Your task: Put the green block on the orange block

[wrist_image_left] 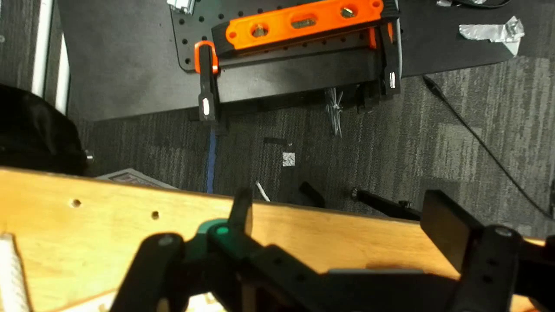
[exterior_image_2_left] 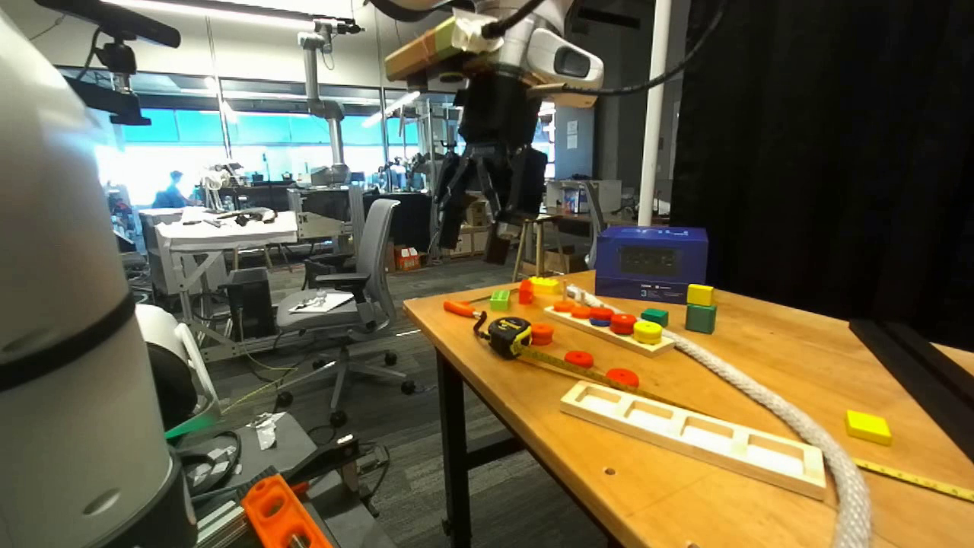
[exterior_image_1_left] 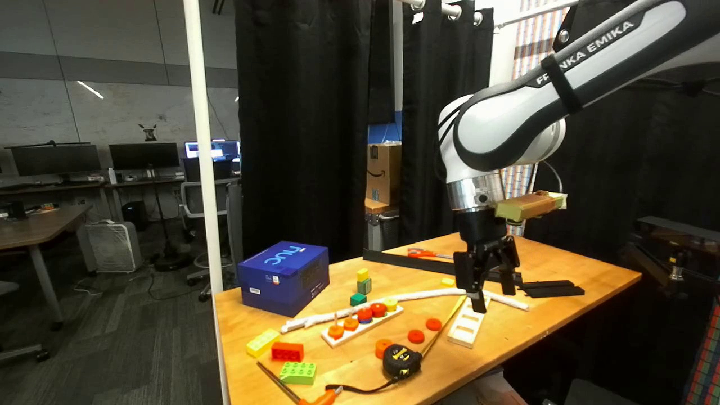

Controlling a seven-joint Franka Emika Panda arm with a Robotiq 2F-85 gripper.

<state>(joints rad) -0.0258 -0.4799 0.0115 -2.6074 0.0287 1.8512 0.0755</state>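
The green block (exterior_image_1_left: 298,373) is a lime-green studded brick lying near the table's corner; it also shows in an exterior view (exterior_image_2_left: 500,300). The orange block (exterior_image_1_left: 287,352) is an orange-red brick right beside it, also seen in an exterior view (exterior_image_2_left: 526,291). Both rest on the table, apart from each other or nearly touching. My gripper (exterior_image_1_left: 494,293) is open and empty, well away from both blocks and above the table's front edge. In an exterior view its fingers (exterior_image_2_left: 473,242) hang down apart. In the wrist view the fingers (wrist_image_left: 340,212) are wide apart; neither block shows there.
A yellow brick (exterior_image_1_left: 262,342) lies beside the orange block. A tape measure (exterior_image_1_left: 401,361), a pegboard with round pieces (exterior_image_1_left: 360,327), loose orange discs (exterior_image_1_left: 416,336), a slotted wooden tray (exterior_image_1_left: 467,326), white rope (exterior_image_1_left: 332,316) and a blue box (exterior_image_1_left: 284,278) are on the table.
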